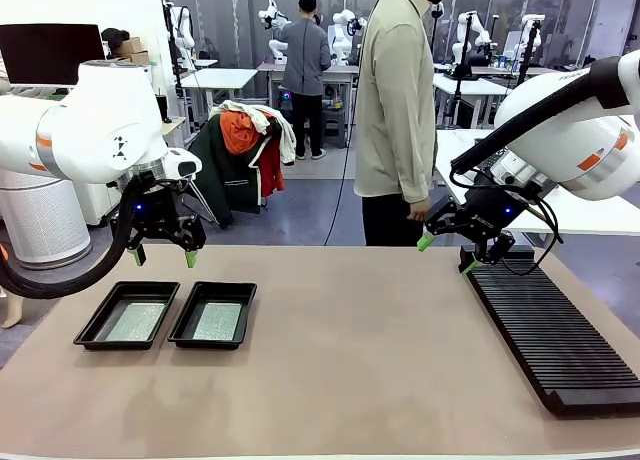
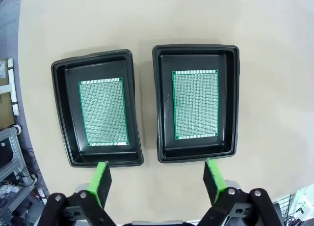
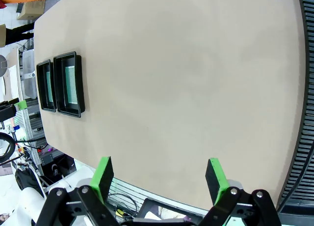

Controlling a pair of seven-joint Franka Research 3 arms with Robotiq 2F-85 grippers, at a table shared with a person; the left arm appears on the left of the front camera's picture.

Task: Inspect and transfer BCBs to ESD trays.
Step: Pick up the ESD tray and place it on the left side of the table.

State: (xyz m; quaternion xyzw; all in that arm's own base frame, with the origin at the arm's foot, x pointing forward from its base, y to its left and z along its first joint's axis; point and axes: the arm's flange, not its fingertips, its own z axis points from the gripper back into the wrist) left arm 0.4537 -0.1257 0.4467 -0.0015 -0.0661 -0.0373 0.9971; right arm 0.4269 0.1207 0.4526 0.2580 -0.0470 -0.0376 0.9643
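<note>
— On the left half of the table [image 1: 340, 370], what sits there?

— Two shallow black plastic trays, side by side and just apart, with sloped walls and rounded corners: the left tray [image 1: 127, 314] and the right tray [image 1: 213, 314]. Each holds one thin green circuit board lying flat on its floor, the left board [image 1: 135, 321] and the right board [image 1: 218, 321]. The tabletop is a smooth, matte tan sheet.

— And the grippers?

— The left gripper [image 1: 163, 253] hangs above the trays with its green-padded fingers spread wide and nothing between them. The right gripper [image 1: 447, 254] hovers over the far end of a long black ribbed rack [image 1: 555, 330] on the right side of the table, jaws also wide apart and empty.

— Does the left wrist camera add anything?

— It looks straight down. The boards show a fine, even grid of tiny dots with a darker green border, which the front camera renders only as a pale speckle. One tray [image 2: 98, 108] sits slightly skewed against the other [image 2: 196, 103]. Its fingertips [image 2: 100, 179] sit near the trays' closest walls.

— Any writing?

— None I can read on boards or trays.

— The right wrist camera?

— Mostly bare tabletop, both trays [image 3: 61, 83] far off, the rack's ribbed edge [image 3: 301, 137] along one side.

— Anyone else?

— A person [image 1: 395, 110] in a beige shirt stands at the far side.
</note>
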